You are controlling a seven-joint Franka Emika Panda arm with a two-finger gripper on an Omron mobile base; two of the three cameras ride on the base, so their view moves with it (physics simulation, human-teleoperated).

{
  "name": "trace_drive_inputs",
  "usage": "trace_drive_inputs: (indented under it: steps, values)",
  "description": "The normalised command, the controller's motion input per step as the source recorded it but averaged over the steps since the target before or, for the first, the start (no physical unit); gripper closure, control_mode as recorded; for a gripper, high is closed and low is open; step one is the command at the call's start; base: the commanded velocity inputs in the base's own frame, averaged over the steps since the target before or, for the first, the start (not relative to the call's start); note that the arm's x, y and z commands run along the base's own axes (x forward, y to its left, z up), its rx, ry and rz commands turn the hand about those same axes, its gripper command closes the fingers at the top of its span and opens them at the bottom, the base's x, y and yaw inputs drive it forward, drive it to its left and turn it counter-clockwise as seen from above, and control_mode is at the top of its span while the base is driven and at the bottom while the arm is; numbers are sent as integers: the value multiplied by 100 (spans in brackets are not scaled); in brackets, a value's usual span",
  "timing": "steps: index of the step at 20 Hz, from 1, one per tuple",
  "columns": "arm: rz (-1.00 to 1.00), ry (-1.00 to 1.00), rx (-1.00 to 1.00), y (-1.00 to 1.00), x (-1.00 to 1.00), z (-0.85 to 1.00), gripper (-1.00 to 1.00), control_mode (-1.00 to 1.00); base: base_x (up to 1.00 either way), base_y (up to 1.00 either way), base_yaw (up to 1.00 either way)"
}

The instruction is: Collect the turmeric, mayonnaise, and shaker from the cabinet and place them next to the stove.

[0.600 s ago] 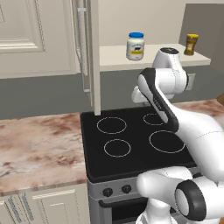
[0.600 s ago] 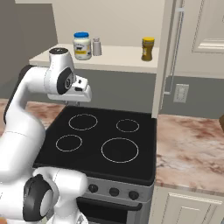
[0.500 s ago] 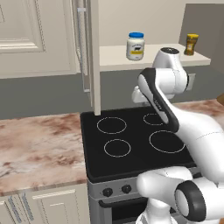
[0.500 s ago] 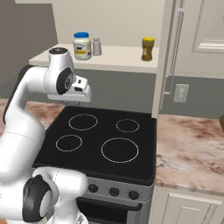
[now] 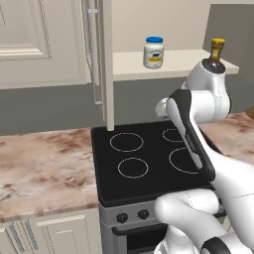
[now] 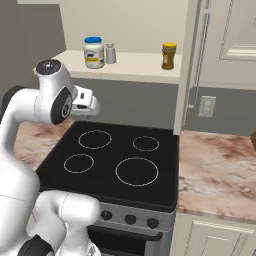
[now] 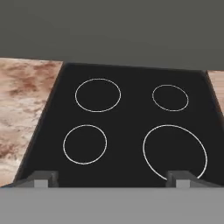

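Your arm has shifted since half a second ago: it has drawn back toward its base, its wrist tilted up. Your end effector [image 7: 111, 177] looks down on the black cooktop, fingers spread wide and grasping nothing. All three items wait on the cabinet [image 6: 210, 45] shelf: the mayonnaise [image 6: 93, 52] at the left, the shaker [image 6: 110, 53] just beside it, the turmeric [image 6: 169, 55] well apart to the right. Nothing sits on the counter [image 6: 220, 170] by the stove, so every pickup remains ahead of you.

Stove [image 6: 120, 155] top bare; open cabinet door [image 6: 187, 65] flanks shelf [image 6: 135, 67] beside turmeric [image 6: 169, 55].
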Motion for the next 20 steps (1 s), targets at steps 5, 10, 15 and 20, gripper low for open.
trace_drive_inputs:
  steps: [5, 10, 15, 20]
  values:
    - [1, -35, 2, 1, -3, 80, -100, -100, 0, 0, 0]
    - [0, -17, 3, 0, 4, 79, -100, -100, 0, 0, 0]
    - [0, -14, 2, 6, 12, 59, -100, -100, 0, 0, 0]
    - [-1, -20, 4, 9, 25, 38, -100, -100, 0, 0, 0]
